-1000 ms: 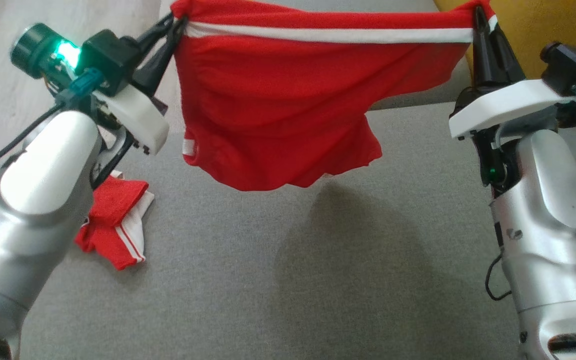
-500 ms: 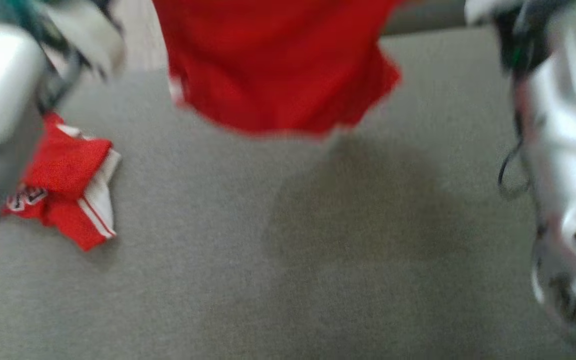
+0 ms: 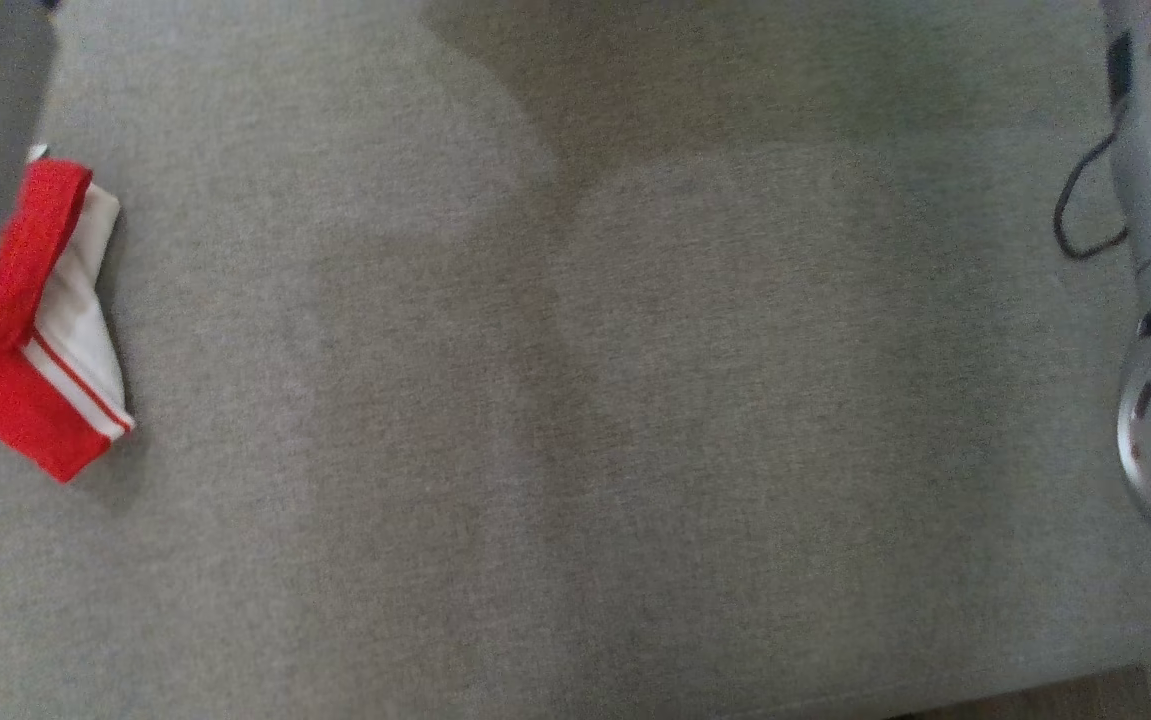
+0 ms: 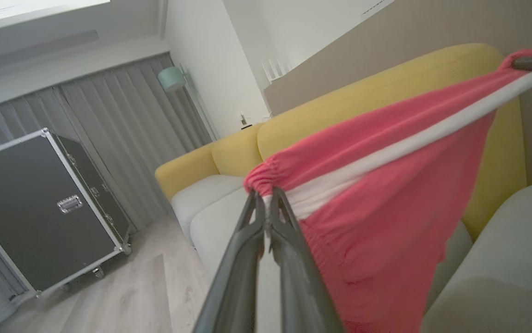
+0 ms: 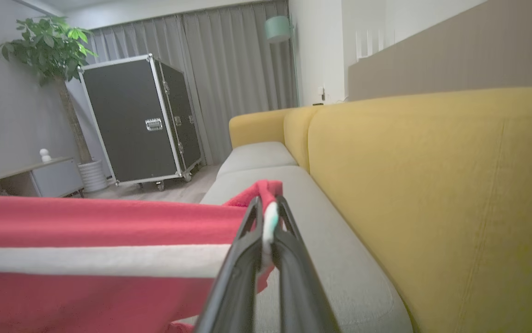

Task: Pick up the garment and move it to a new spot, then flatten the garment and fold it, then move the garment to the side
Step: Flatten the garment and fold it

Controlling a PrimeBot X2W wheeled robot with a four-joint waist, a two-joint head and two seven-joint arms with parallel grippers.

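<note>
Garment [image 4: 376, 208] looks light and limp; left end effector [image 4: 266, 193] and right end effector [image 5: 268, 202] each pinch one end of its striped band [image 4: 409, 142], a sound hold

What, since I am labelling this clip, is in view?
held garment: one, red with a white band, stretched in the air
second garment: one, red and white, on the seat at the head view's left
sofa: one, yellow back, grey seat
flight case: one, black with silver edges, before the curtains
curtains: grey, far wall
plant: one, green, beside the flight case
lamp: one, pale green shade, by the curtains
left gripper: one, dark, shut on the held garment
right gripper: one, dark, shut on the held garment
</note>
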